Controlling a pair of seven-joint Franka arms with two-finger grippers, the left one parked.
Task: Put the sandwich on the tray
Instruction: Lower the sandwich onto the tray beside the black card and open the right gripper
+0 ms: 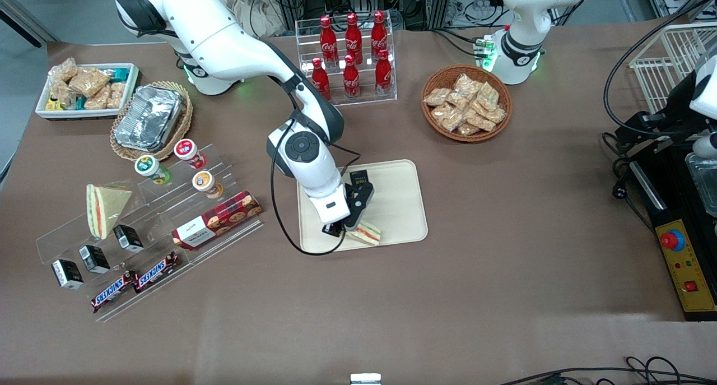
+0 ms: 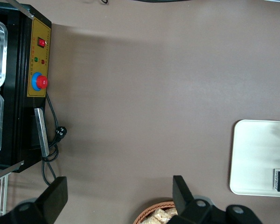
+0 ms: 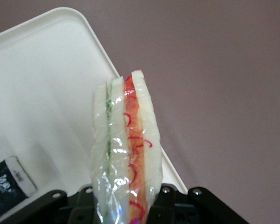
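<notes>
Right arm's tool point(image 1: 347, 228) clenched on the sandwich point(image 1: 364, 232) w/ its fingers on either side of the wedge, low over the middle of the tray's point(image 1: 400, 205) edge nearest the front camera. Wrist view: sandwich point(image 3: 123, 149) stands on edge betw. the black fingers point(image 3: 165, 198), clear wrap showing pale bread, an orange-red layer and a thin green one; tip juts out over the tray rim point(image 3: 98, 51) toward the brown worktop point(image 1: 504, 261). Whether the wedge touches the tray surface: can't tell. A small black packet point(image 1: 358, 178) lies on the tray, farther from the camera than the sandwich. Toward the working arm's end of the worktop, a second wrapped wedge point(image 1: 101, 208) sits on a clear acrylic display stand point(image 1: 157, 217) w/ small black boxes point(image 1: 94, 258), Snickers bars point(image 1: 134, 281) and a red cookie box point(image 1: 217, 219).
</notes>
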